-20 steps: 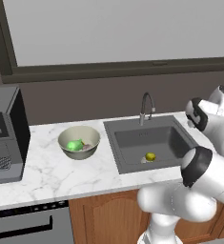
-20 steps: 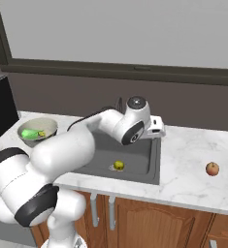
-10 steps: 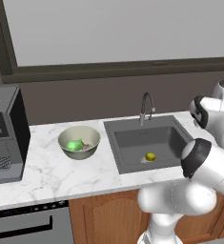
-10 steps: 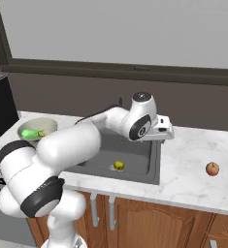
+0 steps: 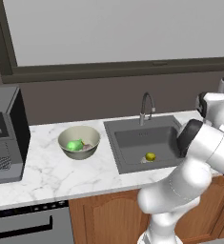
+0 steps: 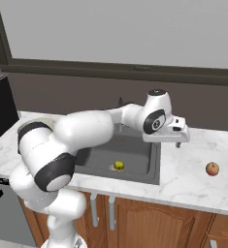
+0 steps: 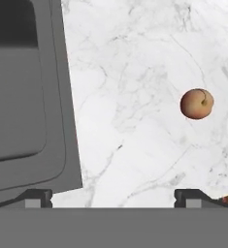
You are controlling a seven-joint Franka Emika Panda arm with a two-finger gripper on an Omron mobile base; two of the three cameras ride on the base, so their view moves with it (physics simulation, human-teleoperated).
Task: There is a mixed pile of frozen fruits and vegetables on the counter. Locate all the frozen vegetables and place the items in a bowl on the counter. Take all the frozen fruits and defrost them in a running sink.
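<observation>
With its 2 fingertips spread wide and empty, the gripper (image 6: pixel 178 144) should centre over the red fruit (image 7: pixel 197 103) (it rolls easily) before descending.

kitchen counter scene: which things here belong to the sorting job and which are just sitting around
Part of the job:
- bowl holding the green vegetable and the pale vegetable
- sink with the yellow-green fruit in it
- faucet
- red fruit on the counter, right of the sink
- end effector, open, empty

Just sitting around:
- dark appliance at the counter's left end
</observation>
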